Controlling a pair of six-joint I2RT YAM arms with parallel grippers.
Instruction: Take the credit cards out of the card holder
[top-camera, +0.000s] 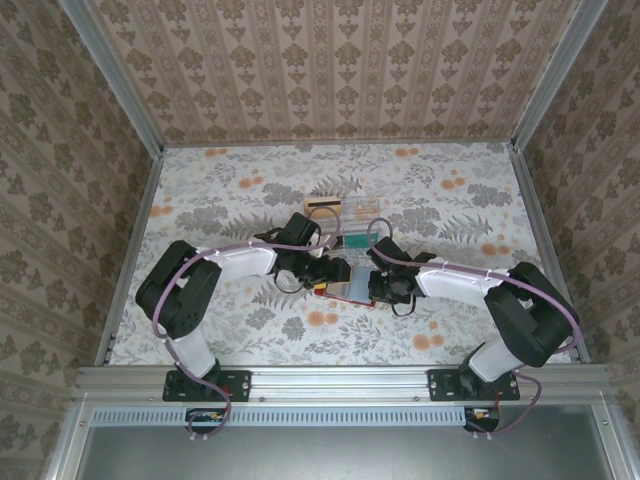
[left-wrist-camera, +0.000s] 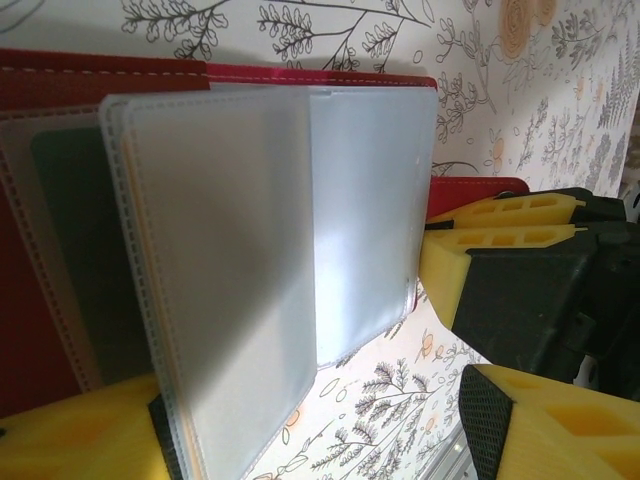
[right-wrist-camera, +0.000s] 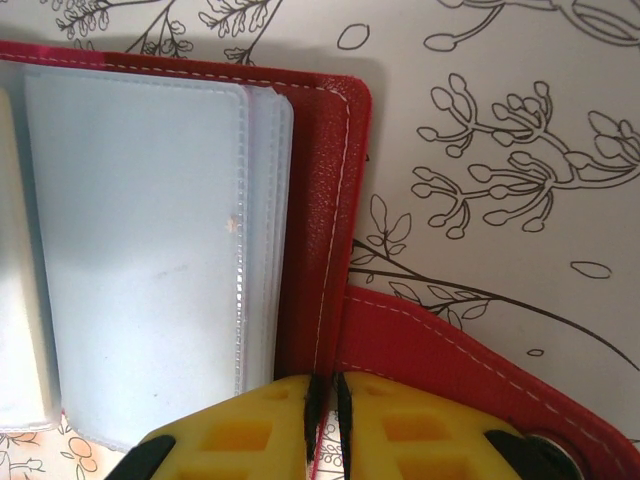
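Note:
The red card holder (top-camera: 345, 288) lies open on the flowered cloth between both grippers. Its frosted plastic sleeves (left-wrist-camera: 230, 260) fan out, one leaf standing up by my left gripper's left finger. A dark shape (left-wrist-camera: 65, 220) shows through a sleeve; whether it is a card I cannot tell. My left gripper (left-wrist-camera: 320, 410) is open, with cloth showing between its yellow fingers. My right gripper (right-wrist-camera: 325, 400) is shut on the card holder's red edge (right-wrist-camera: 325, 250), beside the closing tab (right-wrist-camera: 470, 355). A tan credit card with a dark stripe (top-camera: 323, 204) lies in the tray's back left compartment.
A clear plastic compartment tray (top-camera: 355, 222) stands just behind the card holder. The cell's papered walls and metal frame (top-camera: 130, 250) close in the table on three sides. My right gripper's yellow fingers (left-wrist-camera: 500, 225) sit close to the left one.

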